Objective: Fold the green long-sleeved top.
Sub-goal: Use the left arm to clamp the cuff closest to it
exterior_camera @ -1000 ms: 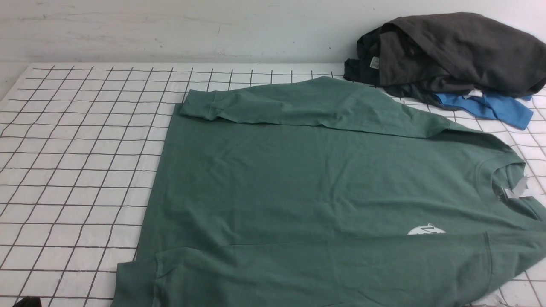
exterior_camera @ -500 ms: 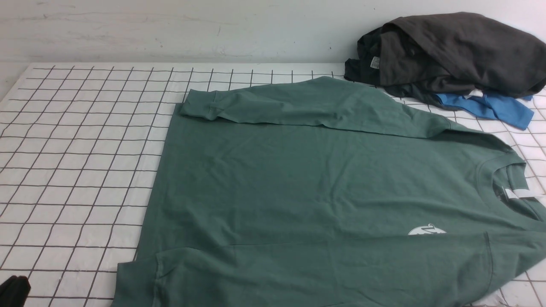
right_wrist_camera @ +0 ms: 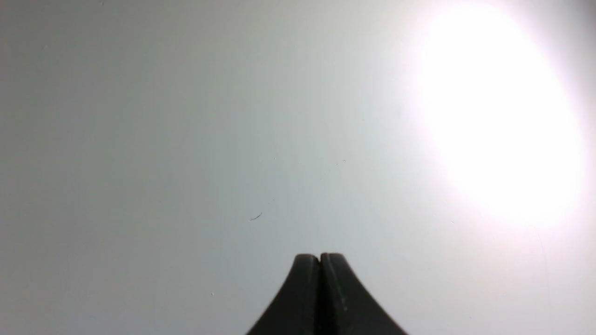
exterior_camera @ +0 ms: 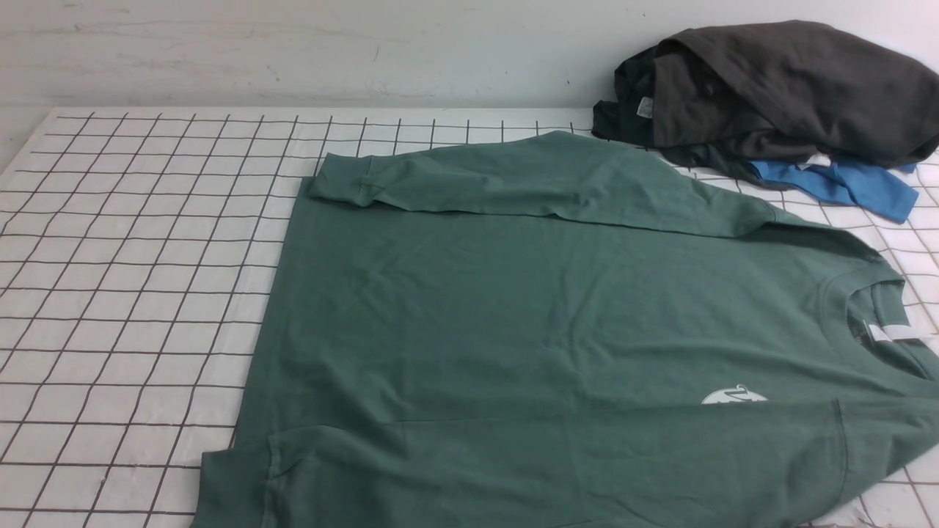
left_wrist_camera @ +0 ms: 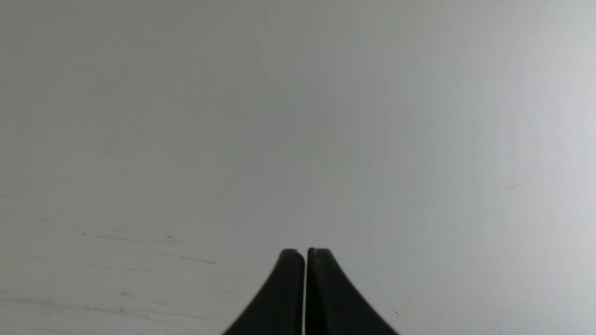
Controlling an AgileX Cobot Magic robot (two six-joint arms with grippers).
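On the wide table cloth (exterior_camera: 132, 293) with black squares, the green long-sleeved top (exterior_camera: 513, 315) lies flat and fills most of the room; its neck points right and its hem points left; its near edge and right side run out of the front picture.

Dark grey clothes (exterior_camera: 777, 95) sit in a heap at the far right, just beside the top's far shoulder; a blue garment (exterior_camera: 843, 187) pokes out from under them.

2 sleeves are laid over the body: the far sleeve (exterior_camera: 513, 180) along the far edge, the near sleeve (exterior_camera: 513, 469) along the near edge; next come the white neck label (exterior_camera: 889, 332) and the small white logo (exterior_camera: 733, 397).

The left gripper (left_wrist_camera: 305, 253) and the right gripper (right_wrist_camera: 320, 258) each have their tips pressed together on nothing, facing a plain pale surface; neither shows in the front picture.

What could go wrong: a pinch may take only 1 layer, or grab the table cloth too; a fast lift may make a sleeve slide off; a reach near the heap may drag the dark clothes along.
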